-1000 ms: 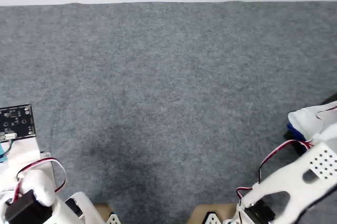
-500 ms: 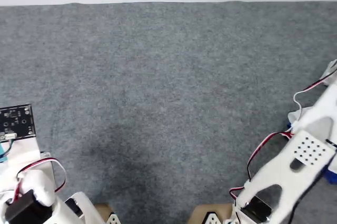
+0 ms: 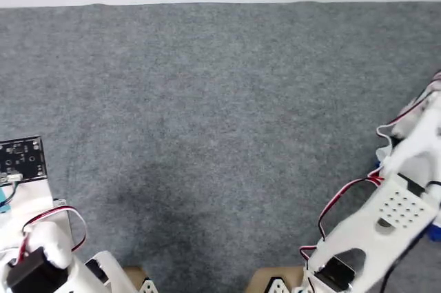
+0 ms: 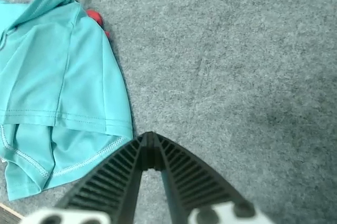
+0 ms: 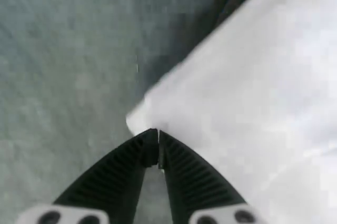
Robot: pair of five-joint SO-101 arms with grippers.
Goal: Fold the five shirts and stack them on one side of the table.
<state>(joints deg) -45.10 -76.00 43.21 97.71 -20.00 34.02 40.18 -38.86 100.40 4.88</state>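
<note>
Right gripper on corner of white shirt

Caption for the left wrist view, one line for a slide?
Left claw, shut, over the grey mat beside a teal shirt.

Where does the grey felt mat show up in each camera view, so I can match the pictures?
High view: the grey felt mat covers the table to its far edge.
Left wrist view: it lies beside the teal shirt, under the left gripper.
Right wrist view: it lies beside the white cloth, under the right gripper.
Shared landmark: the mat's grey felt.
</note>
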